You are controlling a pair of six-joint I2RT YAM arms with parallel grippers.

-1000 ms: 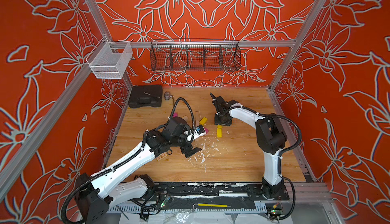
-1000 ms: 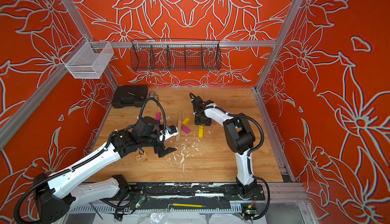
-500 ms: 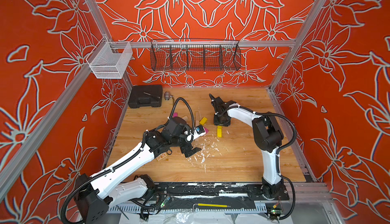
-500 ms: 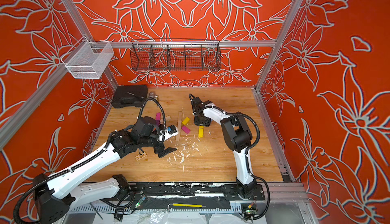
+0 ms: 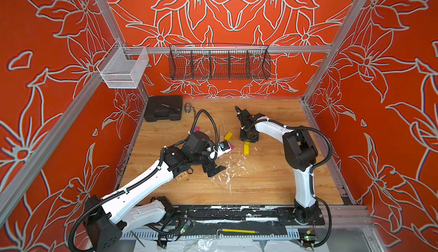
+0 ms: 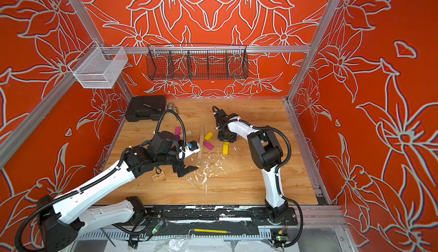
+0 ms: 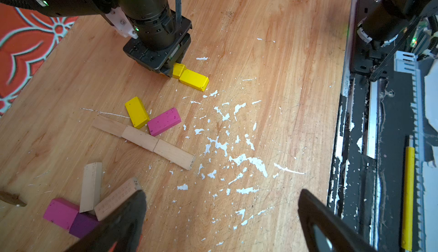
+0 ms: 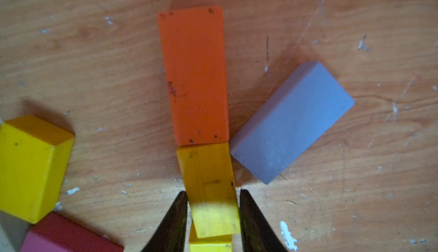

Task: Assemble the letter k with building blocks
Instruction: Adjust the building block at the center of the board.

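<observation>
Right gripper jaws flank yellow block, firm grasp cannot be told; left gripper spread, empty; a skewed lift could knock the abutting orange block askew.

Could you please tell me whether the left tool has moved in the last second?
No. The left tool sits in the same spot relative to the case.

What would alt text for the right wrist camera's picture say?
The right gripper flanks a yellow block lying end to end with an orange block. A blue-grey block angles off beside them on the wooden table.
</observation>
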